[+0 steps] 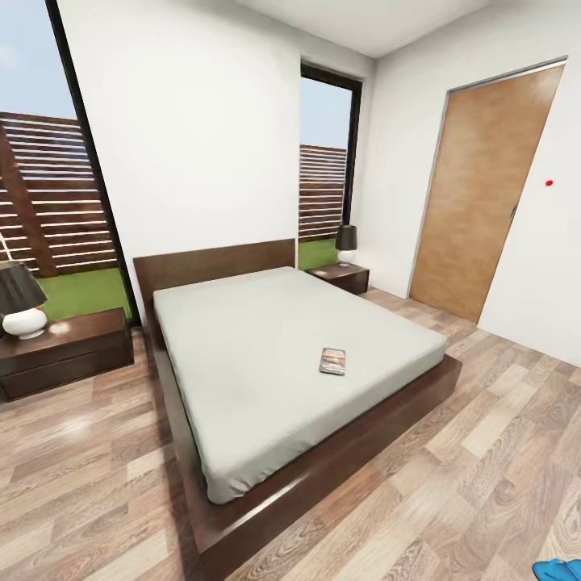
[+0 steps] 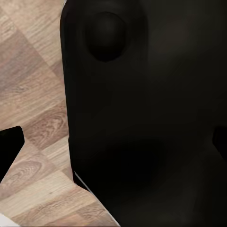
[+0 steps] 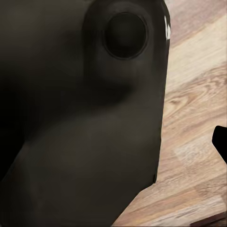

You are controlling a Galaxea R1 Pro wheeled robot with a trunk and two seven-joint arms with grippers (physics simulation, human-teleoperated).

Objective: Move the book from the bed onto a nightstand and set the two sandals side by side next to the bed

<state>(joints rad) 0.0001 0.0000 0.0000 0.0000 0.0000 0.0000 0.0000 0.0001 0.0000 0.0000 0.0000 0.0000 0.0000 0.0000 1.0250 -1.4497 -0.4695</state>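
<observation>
1. Bedroom scene in the head view: white walls, a wood-plank floor (image 1: 500, 452), tall black-framed windows at the upper left and upper middle of the frame, and a brown wooden door (image 1: 484, 194) at the upper right.
2. The bed (image 1: 266, 363) fills the middle of the frame, a dark wood frame and headboard under a plain light-grey mattress.
3. The book (image 1: 332, 361) lies flat on the mattress, right of centre in the frame, nearer the foot of the bed and its right-hand edge than the headboard.
4. One nightstand (image 1: 68, 351) stands at the left edge of the frame beside the headboard, carrying a lamp (image 1: 22, 303) with a dark shade and white base.
5. A second nightstand (image 1: 343, 277) sits above centre in the frame on the bed's other side, also with a dark-shaded lamp (image 1: 346, 244).
6. A bright blue sandal (image 1: 561, 570) shows partly at the lower right corner of the frame, on the floor well apart from the bed; how many sandals are there cannot be told.
7. Both wrist views look at a large black body part of the robot with plank floor beside it.
8. Left hand: a dark finger tip (image 2: 8, 153) sits at the frame's left edge; open or closed cannot be told.
9. Right hand: a dark finger tip (image 3: 221, 142) shows at the frame's right edge; its state cannot be told either.
</observation>
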